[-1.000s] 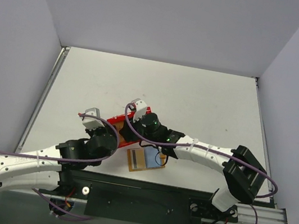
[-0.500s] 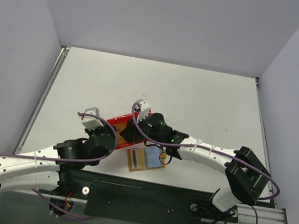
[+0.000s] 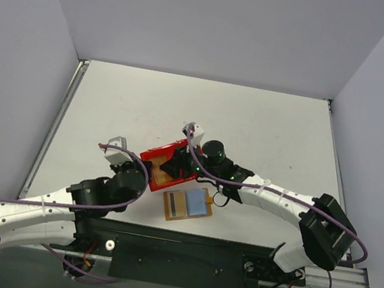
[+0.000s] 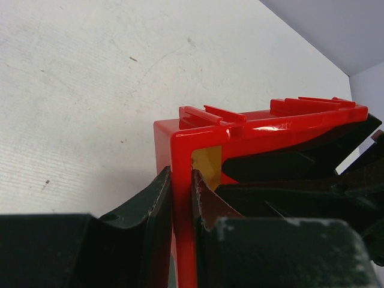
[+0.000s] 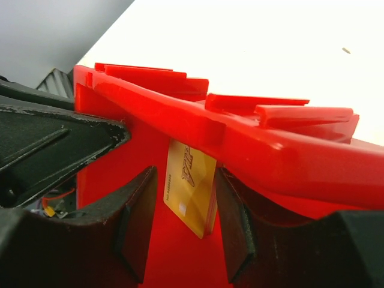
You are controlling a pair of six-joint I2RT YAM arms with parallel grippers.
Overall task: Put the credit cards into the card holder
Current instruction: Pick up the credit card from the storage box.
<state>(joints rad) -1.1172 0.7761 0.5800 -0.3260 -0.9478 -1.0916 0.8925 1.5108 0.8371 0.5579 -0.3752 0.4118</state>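
Note:
The gold credit cards (image 5: 191,195), a thin stack, stand on edge inside the red bin (image 5: 180,108); a tan patch of them shows in the top view (image 3: 163,178). My right gripper (image 5: 186,175) is open inside the bin with a finger on each side of the stack. The right finger is close to the stack's edge and the left finger is apart from it. My left gripper (image 4: 181,180) is shut on the bin's left wall. The card holder (image 3: 187,204) lies open on the table just in front of the bin, its blue panel up.
The red bin (image 3: 164,160) is held up above the table's front middle, tilted, with both wrists crowded round it. The white table (image 3: 253,124) stretches behind, with grey walls on three sides. The black rail (image 3: 174,254) runs along the near edge.
My right wrist has moved right and back, and more of the bin's inside and the tan cards now shows. The left gripper still holds the bin wall.

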